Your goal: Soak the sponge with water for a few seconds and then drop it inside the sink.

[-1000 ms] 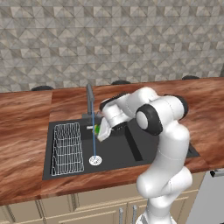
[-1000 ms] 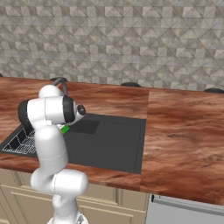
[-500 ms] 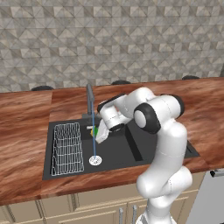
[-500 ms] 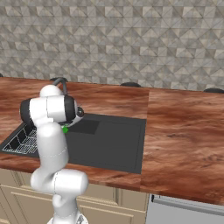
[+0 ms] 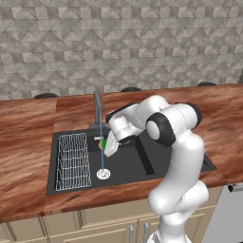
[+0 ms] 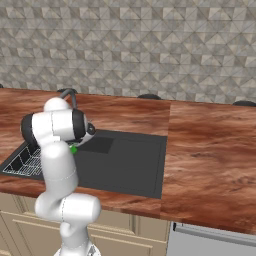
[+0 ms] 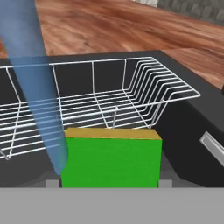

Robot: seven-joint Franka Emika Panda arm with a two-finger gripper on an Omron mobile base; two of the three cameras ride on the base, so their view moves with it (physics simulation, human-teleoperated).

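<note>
My gripper (image 5: 105,144) is shut on the sponge (image 5: 102,142), a green block with a yellow layer, over the black sink (image 5: 156,167). Water (image 5: 100,147) falls as a thin pale blue stream from the dark faucet (image 5: 97,110) to the round drain (image 5: 103,174). In the hand view the sponge (image 7: 109,161) sits between my gripper (image 7: 108,181) tips, yellow face up, and the water (image 7: 39,87) meets its left edge. From the right base view the sponge (image 6: 73,149) peeks out green beside the arm, above the sink (image 6: 130,162).
A white wire rack (image 5: 73,161) stands in the left part of the basin, just beyond the sponge in the hand view (image 7: 131,87). Brown wooden counter (image 5: 28,142) surrounds the sink. The basin's right half (image 6: 135,165) holds nothing.
The hand has eased slightly left and down with the sponge, closer into the stream. The base and everything else stay put.
</note>
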